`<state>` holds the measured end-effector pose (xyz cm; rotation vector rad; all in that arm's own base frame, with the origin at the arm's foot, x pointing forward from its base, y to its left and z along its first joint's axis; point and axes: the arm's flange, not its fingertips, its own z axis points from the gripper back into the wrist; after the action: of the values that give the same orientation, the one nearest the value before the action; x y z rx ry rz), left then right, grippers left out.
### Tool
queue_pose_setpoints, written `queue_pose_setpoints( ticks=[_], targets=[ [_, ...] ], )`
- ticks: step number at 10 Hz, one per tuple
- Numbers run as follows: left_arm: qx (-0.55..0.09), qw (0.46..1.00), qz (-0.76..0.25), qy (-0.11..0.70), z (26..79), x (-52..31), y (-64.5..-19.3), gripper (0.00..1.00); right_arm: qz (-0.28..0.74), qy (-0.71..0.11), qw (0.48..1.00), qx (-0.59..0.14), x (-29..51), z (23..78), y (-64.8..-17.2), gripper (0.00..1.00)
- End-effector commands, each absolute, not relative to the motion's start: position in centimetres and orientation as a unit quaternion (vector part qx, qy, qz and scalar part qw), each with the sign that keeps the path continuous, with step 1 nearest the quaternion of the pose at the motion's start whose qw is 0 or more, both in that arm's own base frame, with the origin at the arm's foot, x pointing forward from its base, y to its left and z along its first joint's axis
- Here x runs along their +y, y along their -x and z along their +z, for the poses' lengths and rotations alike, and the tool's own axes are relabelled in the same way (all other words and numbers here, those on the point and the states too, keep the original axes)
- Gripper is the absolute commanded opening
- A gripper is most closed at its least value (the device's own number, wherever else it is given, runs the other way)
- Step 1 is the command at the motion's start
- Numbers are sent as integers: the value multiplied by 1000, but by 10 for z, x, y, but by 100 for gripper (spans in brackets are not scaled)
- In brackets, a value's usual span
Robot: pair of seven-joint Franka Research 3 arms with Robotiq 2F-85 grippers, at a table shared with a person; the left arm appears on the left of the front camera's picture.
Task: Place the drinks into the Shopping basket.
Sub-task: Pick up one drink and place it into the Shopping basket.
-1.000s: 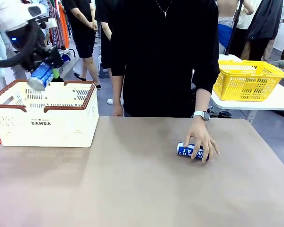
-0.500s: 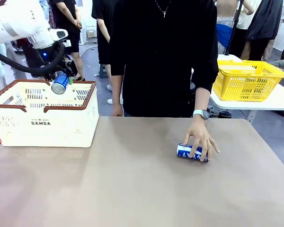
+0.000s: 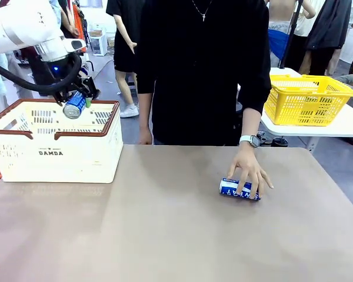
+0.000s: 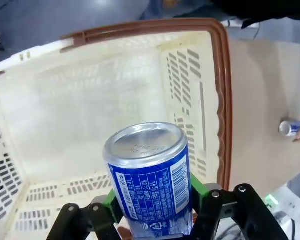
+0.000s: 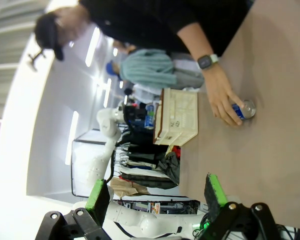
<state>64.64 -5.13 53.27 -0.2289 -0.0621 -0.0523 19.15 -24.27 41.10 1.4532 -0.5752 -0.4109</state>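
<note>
My left gripper (image 3: 76, 103) is shut on a blue drink can (image 3: 74, 105) and holds it tilted over the cream Shopping basket (image 3: 53, 154) at the table's left. In the left wrist view the can (image 4: 150, 175) sits between the green pads, silver end up, above the basket's bare inside (image 4: 90, 115). A second blue can (image 3: 239, 189) lies on its side at the table's right, under the person's hand (image 3: 250, 171); it also appears in the right wrist view (image 5: 244, 109). My right gripper (image 5: 155, 192) is open and holds nothing, off the table's near side.
A yellow mesh basket (image 3: 306, 98) stands on a separate white table at the back right. The person stands at the far edge, in the middle. Bare brown tabletop (image 3: 165, 223) stretches between the basket and the lying can.
My left arm has carried the blue can a little to the right and lower over the basket. The person's hand has shifted slightly on the lying can.
</note>
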Motion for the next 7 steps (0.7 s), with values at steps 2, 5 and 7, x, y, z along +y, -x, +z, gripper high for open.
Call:
queue_pose_setpoints(
  ticks=[2, 5, 7],
  targets=[
    [-28, 993, -47, 102, 514, -50, -652, 0, -176, -654, 684, -273, -243, 415, -195, 100],
    [-65, 996, -28, 61, 465, -45, -647, 0, -176, -654, 684, -273, -243, 415, -195, 100],
    [-47, 997, -19, 52, 429, -42, -650, 0, -176, -654, 684, -273, -243, 415, -195, 100]
  ],
)
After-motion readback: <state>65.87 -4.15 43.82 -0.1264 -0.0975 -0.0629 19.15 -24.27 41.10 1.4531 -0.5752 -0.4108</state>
